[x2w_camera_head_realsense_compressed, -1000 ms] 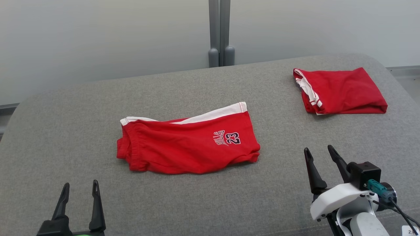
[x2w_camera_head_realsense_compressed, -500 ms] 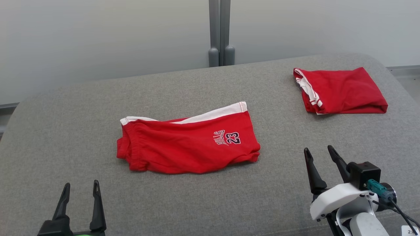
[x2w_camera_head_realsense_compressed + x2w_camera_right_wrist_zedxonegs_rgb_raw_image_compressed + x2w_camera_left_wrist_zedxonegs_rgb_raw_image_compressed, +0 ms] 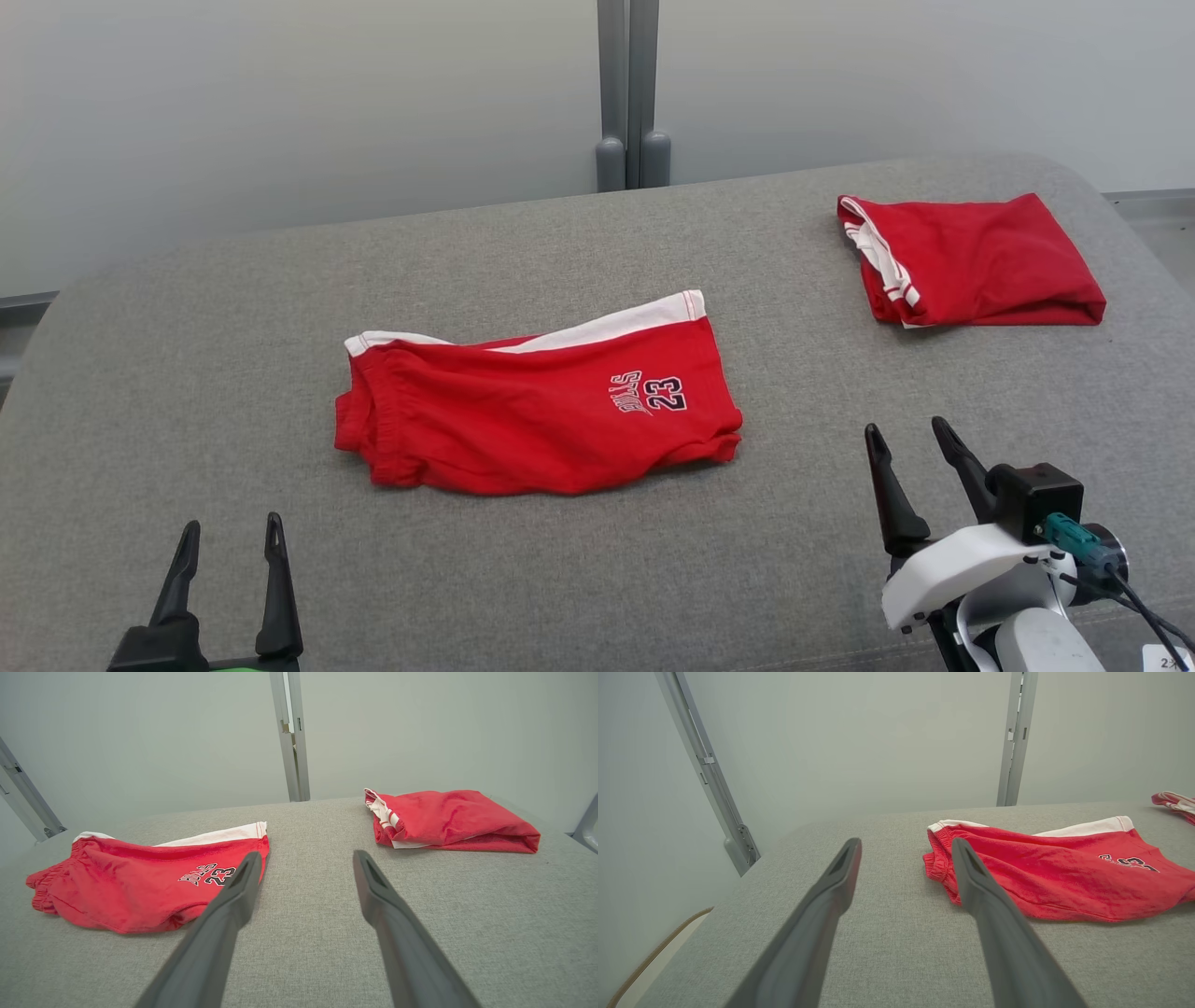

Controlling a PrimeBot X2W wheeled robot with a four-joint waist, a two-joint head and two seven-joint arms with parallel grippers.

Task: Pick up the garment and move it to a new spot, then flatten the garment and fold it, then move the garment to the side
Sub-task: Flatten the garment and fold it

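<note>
While shorts lie apart, L gripper & R gripper gape empty.

Two red garments lie on one grey surface: one pair of red shorts printed 23 near the middle, and one folded red garment toward the far right corner. Two grippers show at the near edge, the left gripper and the right gripper, each with two dark fingers, four in all.

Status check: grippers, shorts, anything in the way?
Left gripper open, empty. Right gripper open, empty. Shorts lying centre, untouched. Folded red garment far right, well apart.
</note>
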